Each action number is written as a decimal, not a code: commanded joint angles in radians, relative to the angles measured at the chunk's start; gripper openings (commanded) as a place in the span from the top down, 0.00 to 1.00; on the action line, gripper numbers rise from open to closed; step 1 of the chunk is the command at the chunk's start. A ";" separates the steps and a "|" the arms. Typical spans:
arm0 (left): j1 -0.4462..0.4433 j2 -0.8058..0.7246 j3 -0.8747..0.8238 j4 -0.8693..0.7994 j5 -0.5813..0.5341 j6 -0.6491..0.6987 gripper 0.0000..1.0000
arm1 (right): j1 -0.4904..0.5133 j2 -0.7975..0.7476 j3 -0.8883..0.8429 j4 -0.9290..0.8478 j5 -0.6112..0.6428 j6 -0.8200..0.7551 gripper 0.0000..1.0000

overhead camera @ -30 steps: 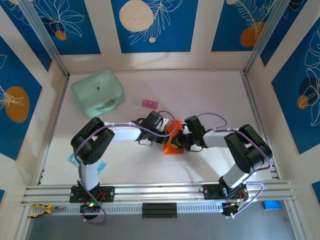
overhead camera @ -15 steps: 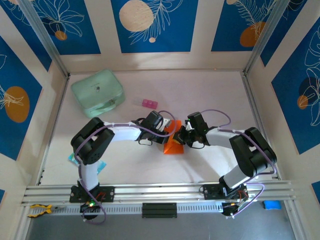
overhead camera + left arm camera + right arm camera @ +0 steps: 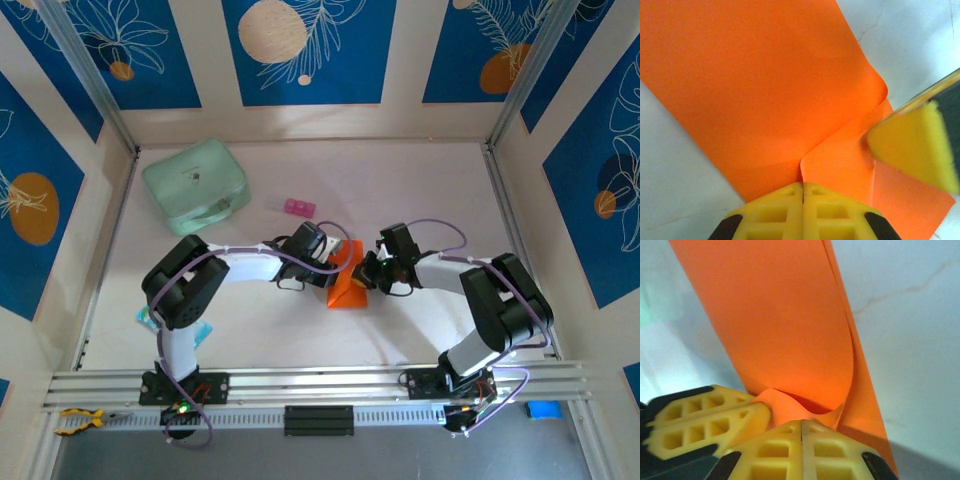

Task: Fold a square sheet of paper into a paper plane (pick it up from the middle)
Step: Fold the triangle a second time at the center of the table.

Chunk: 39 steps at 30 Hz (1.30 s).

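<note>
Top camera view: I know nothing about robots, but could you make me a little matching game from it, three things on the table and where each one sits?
Things:
1. mint-green case
2. small pink block
3. orange paper

Places:
A. mid-table, where the left pincer and right pincer meet
B. far left corner of the table
C. right of the case, farther back than the paper

Pairs: 1-B, 2-C, 3-A.

Closed tool (image 3: 801,430) at curled orange paper (image 3: 775,320)
</note>
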 commanded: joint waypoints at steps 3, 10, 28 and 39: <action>0.004 0.031 -0.004 -0.095 -0.028 0.022 0.97 | -0.023 0.018 0.023 0.003 -0.033 -0.022 1.00; 0.004 0.029 -0.007 -0.095 -0.033 0.024 0.97 | -0.075 0.078 -0.052 0.057 -0.031 -0.019 1.00; 0.003 0.031 -0.005 -0.099 -0.032 0.029 0.98 | -0.064 0.033 0.007 0.066 -0.123 -0.039 1.00; 0.004 0.034 -0.004 -0.108 -0.032 0.036 0.98 | -0.161 0.083 -0.073 0.126 -0.095 -0.052 1.00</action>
